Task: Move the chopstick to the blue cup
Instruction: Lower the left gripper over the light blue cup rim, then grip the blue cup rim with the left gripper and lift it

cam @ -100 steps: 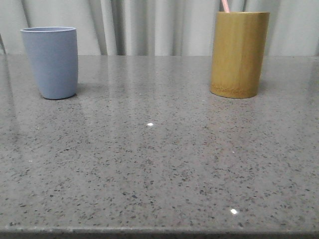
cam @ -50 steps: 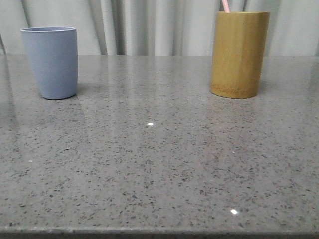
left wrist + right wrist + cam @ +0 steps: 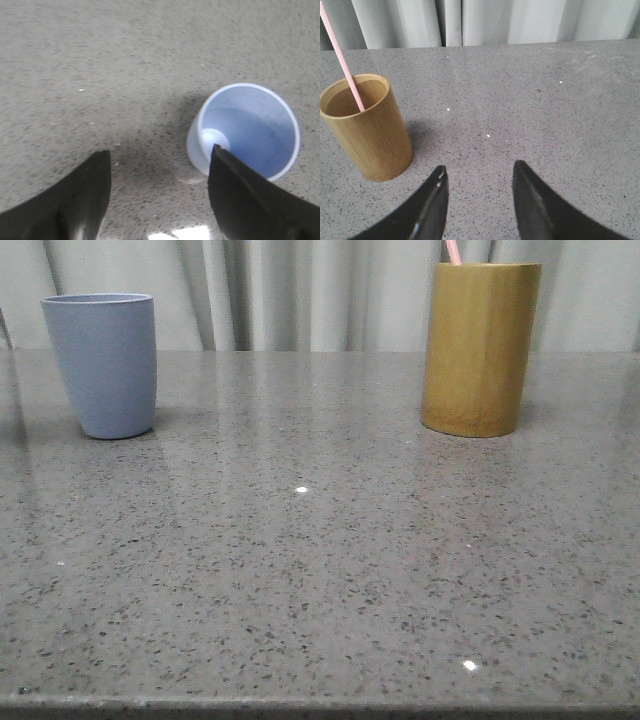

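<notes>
Nothing on the speckled grey stone tabletop (image 3: 320,570) has shifted across the earlier front pictures: both containers stand where they stood, and neither arm enters the front view.

A thin pale pink chopstick (image 3: 342,57) leans inside the tall yellow-brown bamboo cylinder (image 3: 480,348), which stands on the robot's right side of the tabletop; only its short upper end (image 3: 452,251) clears the rim in the front view. The matte grey-blue handleless cup (image 3: 104,364) stands upright and well apart from it, on the left side, and the left wrist view shows it empty.

The right tool (image 3: 477,172) hangs with its two dark fingers spread and nothing between them. The left tool (image 3: 159,157) is likewise spread wide and holds nothing; the blue cup (image 3: 247,131) sits just beside one finger, not between the two.

What the next move turns on, as I judge it: the right arm is the nearer one to the stick, yet the bamboo cylinder (image 3: 366,127) lies off to one side of that tool rather than ahead of it. The stick's long axis runs steeply upward with a slight lean, so the fingers would need to close across it above the rim.
</notes>
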